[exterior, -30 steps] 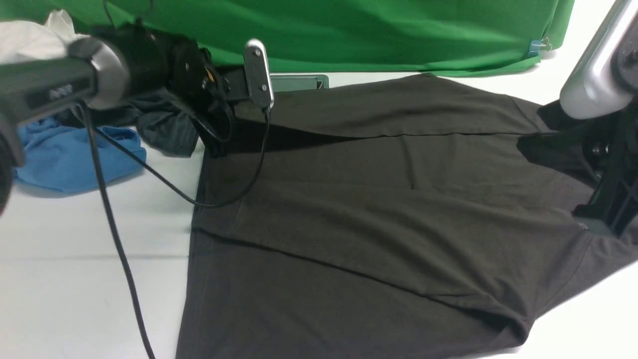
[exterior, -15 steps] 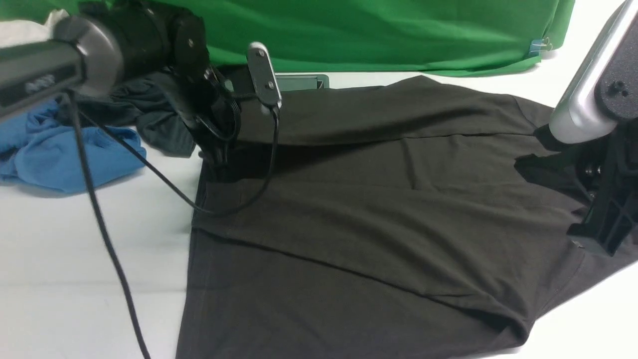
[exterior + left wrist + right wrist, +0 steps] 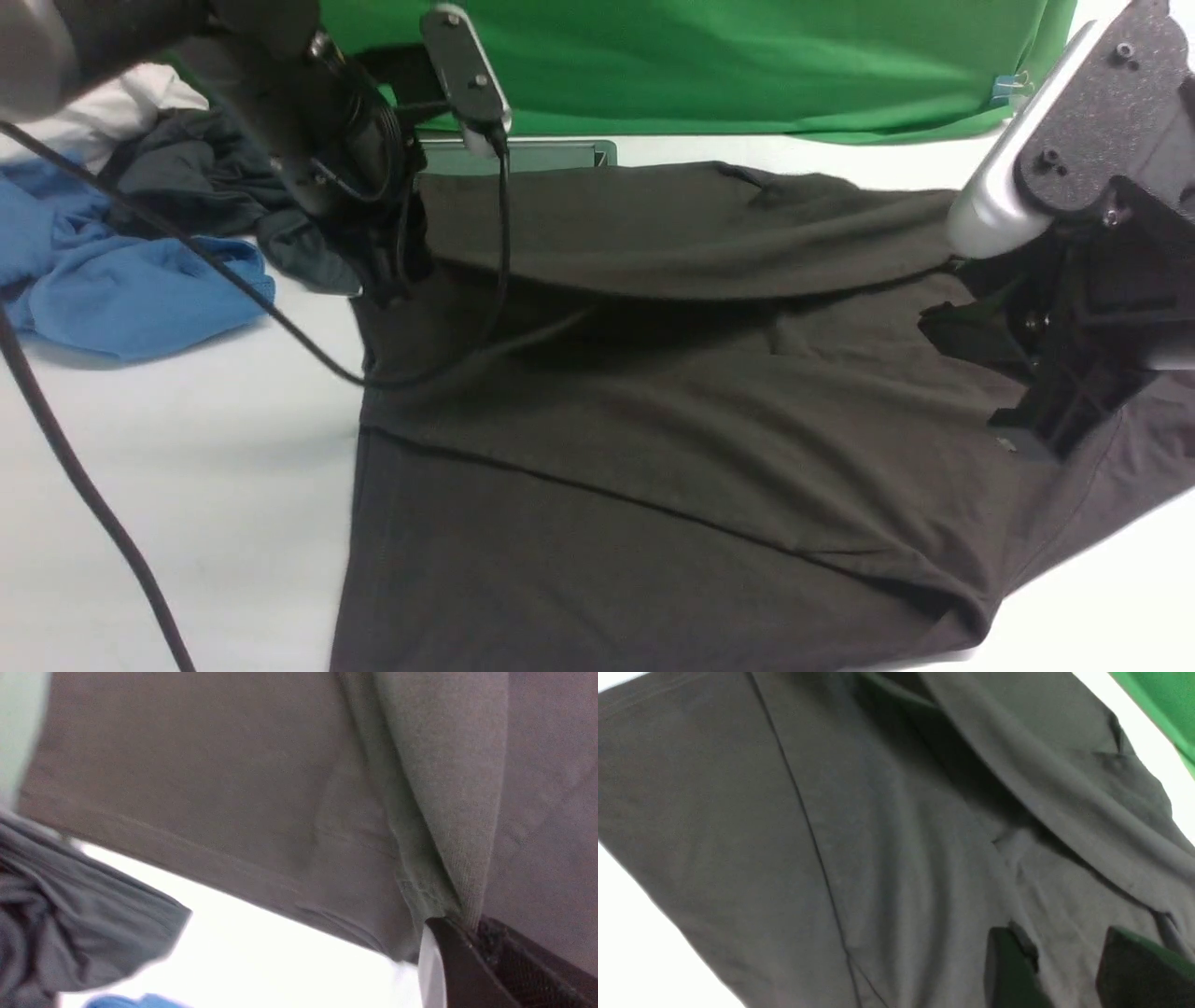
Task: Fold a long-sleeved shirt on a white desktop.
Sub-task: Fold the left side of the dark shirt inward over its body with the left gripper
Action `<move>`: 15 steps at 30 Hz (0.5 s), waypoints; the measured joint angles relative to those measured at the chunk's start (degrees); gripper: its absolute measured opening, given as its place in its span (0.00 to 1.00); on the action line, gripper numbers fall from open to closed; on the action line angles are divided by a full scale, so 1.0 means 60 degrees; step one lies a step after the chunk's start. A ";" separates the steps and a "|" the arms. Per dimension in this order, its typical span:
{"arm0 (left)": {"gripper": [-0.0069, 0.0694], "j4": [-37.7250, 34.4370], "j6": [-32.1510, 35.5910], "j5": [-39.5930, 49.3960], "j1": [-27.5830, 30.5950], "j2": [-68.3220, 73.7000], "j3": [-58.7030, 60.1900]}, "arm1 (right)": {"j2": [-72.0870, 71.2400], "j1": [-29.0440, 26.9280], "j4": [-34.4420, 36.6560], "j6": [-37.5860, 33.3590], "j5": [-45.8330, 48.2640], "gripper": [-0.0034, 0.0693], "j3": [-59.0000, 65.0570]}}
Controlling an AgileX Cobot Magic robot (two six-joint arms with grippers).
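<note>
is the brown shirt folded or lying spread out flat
Partly folded. The long-sleeved shirt lies mostly spread on the white desktop, one layer creased across it; a fold of it is raised, pinched in the left gripper.

The white desktop (image 3: 187,485) carries a dark brownish-grey long-sleeved shirt (image 3: 653,485), spread across its middle and right with a fold raised. At the far left lie a crumpled blue garment (image 3: 121,280), a charcoal garment (image 3: 196,187) touching it, and a white cloth (image 3: 121,107) behind them.
</note>
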 joint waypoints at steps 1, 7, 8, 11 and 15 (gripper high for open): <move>0.13 0.0282 -0.0127 -0.0018 -0.0063 0.0000 0.0200 | 0.0000 0.0000 0.0000 0.0073 0.0000 0.45 0.0000; 0.13 0.1227 -0.0593 -0.0634 -0.0490 0.0000 0.1400 | 0.0000 0.0000 0.0000 0.0108 0.0000 0.45 0.0000; 0.13 0.1296 -0.0640 -0.0804 -0.0651 -0.0014 0.1700 | 0.0000 0.0000 0.0000 0.0108 0.0000 0.45 0.0000; 0.13 0.1317 -0.0798 -0.1046 -0.1067 -0.0075 0.2313 | 0.0000 0.0000 0.0000 0.0118 0.0010 0.45 0.0000; 0.13 0.1278 -0.1768 -0.0949 -0.1389 -0.0136 0.2836 | 0.0000 0.0000 0.0000 0.0310 0.0010 0.45 0.0000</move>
